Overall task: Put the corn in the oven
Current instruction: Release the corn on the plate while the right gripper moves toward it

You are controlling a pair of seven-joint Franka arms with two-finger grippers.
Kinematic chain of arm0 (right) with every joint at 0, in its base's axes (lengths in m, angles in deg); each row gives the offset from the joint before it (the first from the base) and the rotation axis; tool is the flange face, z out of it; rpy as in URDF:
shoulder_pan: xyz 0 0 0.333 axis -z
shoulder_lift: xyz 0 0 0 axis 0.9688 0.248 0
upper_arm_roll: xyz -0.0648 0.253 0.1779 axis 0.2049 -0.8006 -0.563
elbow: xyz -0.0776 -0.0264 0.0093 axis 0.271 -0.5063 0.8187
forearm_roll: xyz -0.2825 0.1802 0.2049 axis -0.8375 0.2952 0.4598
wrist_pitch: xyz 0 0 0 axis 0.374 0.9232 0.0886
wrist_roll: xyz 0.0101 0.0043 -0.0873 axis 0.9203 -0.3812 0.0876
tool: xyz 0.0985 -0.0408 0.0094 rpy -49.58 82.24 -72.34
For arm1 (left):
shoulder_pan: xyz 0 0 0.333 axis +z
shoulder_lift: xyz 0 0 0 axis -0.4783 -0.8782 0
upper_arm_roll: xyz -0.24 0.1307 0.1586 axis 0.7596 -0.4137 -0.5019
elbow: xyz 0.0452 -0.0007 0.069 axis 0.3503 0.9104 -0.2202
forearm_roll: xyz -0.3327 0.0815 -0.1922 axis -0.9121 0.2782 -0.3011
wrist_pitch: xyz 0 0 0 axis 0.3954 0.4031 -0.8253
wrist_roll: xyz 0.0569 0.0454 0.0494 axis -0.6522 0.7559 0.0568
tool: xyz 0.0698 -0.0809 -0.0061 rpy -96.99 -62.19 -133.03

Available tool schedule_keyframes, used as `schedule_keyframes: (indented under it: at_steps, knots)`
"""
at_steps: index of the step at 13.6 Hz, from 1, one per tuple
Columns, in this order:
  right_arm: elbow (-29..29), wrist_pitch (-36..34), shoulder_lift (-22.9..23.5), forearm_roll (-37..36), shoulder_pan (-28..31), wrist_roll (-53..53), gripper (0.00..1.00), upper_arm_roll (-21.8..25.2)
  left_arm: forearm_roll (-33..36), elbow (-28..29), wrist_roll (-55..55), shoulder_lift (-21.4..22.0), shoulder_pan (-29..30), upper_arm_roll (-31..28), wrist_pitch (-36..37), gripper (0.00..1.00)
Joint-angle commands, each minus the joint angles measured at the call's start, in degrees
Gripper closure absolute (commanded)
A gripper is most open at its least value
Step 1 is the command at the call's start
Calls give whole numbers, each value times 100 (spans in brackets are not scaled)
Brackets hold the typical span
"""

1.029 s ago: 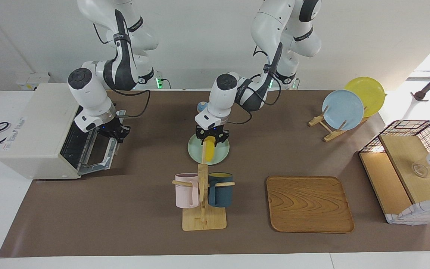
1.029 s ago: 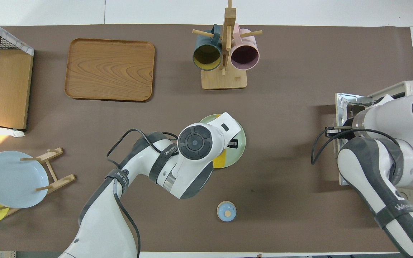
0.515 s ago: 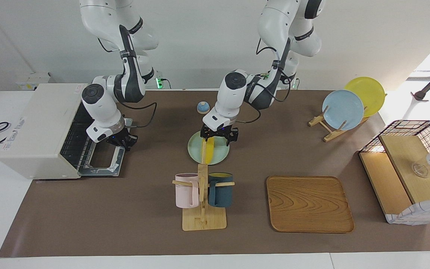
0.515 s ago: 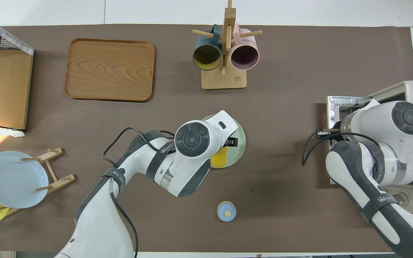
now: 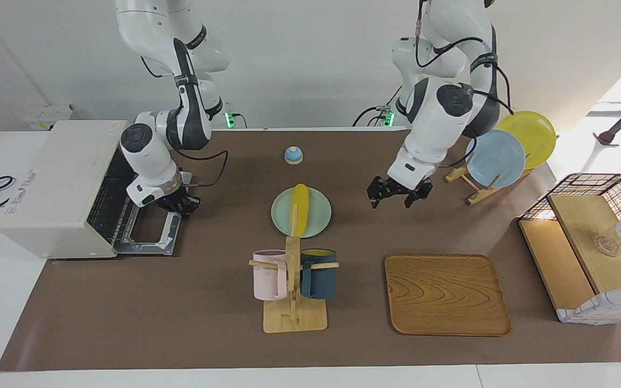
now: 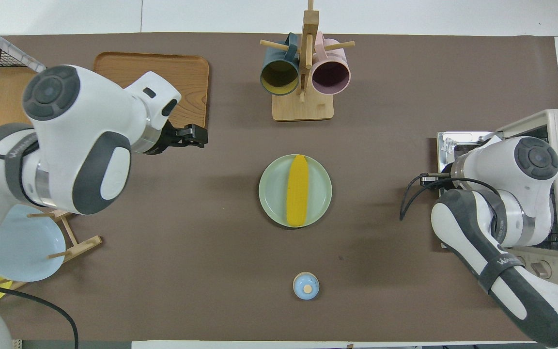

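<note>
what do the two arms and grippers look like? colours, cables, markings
Both arms have glossy white rounded shells with dark grey joint bands and round dark caps, grey lettering on the bands, and loose black cables along the forearms. The left gripper and right gripper are small, black, with two fingers.

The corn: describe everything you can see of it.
The corn is a bright yellow, tapered cob with ribbed rows of kernels. It lies flat on its side across the middle of a pale green plate, its length running toward and away from the robots, reaching nearly from rim to rim. Only the plate touches it; no gripper is on it or over it. In the facing view the mug rack's post hides part of it. The plate sits mid-table, apart from the oven.
</note>
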Motion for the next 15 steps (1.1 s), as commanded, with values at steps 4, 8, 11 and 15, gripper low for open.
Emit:
schedule_keyframes:
  at_steps: [4, 8, 11, 15]
  knots:
    - [-1470, -1465, 91, 87, -1265, 1292, 89, 42, 475, -473, -853, 123, 839, 55, 824, 0]
    - [-2414, -1848, 364, 8, -2432, 2082, 76, 33, 713, -974, -1170, 298, 980, 55, 1554, 0]
    - [-3167, -1882, 925, -168, -3136, 2810, 54, 33, 774, -966, -1179, 641, 980, 46, 1959, 0]
    - [-3874, -1332, 1945, -431, -3771, 3876, 49, 25, 783, -747, -1170, 1001, 980, 20, 2311, 0]
